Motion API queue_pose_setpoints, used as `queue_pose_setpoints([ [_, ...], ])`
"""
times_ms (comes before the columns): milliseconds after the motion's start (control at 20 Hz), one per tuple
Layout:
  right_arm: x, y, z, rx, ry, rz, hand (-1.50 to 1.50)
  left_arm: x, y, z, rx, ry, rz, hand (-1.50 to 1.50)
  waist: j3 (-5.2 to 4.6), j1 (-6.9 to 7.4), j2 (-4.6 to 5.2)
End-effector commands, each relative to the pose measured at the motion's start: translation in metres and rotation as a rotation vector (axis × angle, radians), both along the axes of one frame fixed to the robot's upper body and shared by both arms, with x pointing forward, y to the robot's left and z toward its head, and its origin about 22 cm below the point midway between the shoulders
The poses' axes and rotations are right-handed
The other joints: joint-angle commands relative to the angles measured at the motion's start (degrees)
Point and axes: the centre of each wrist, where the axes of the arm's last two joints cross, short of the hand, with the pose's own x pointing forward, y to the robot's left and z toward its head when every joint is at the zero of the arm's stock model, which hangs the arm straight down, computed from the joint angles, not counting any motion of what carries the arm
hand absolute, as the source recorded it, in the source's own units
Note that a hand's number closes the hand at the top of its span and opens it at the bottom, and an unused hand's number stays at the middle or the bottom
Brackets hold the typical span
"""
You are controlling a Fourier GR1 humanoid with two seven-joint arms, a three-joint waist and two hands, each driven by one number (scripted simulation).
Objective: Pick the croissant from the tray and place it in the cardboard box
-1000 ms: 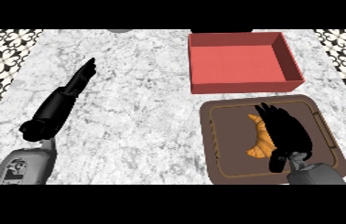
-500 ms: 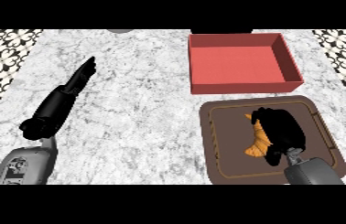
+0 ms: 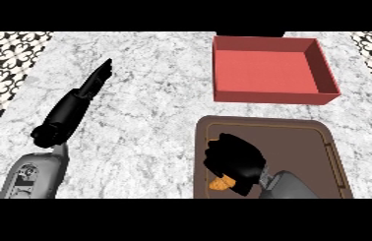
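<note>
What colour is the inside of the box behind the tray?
The box is red inside, its walls a darker red; the head view shows it.

marble counter (image 3: 152,112), red box (image 3: 270,70), brown tray (image 3: 305,146)

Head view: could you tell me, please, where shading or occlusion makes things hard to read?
Head view: light is even, no glare; the right hand hides most of the croissant on the dark tray; the box walls shade its floor slightly.
</note>
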Motion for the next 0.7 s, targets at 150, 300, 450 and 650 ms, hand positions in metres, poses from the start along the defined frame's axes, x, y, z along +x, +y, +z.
queue_pose_setpoints([
  [150, 0.009, 0.031, 0.03, 0.241, -0.079, 0.35, 1.5, -0.008, 0.009, -0.014, 0.007, 0.012, 0.041, 0.0, 0.11, -2.44, -0.37],
  [300, 0.006, 0.011, 0.058, 0.305, -0.21, 0.391, 1.5, 0.004, 0.009, -0.004, -0.016, 0.008, 0.046, 0.0, 0.11, -3.49, -0.48],
  [450, -0.005, -0.011, 0.076, 0.375, -0.216, 0.369, 1.5, 0.004, 0.02, -0.009, 0.007, 0.013, 0.068, 0.0, 0.09, -3.81, -0.51],
  [650, 0.009, -0.021, 0.125, 0.521, -0.215, 0.156, 1.5, -0.002, 0.011, -0.005, -0.002, 0.024, 0.066, 0.0, 0.07, -3.75, -0.61],
])
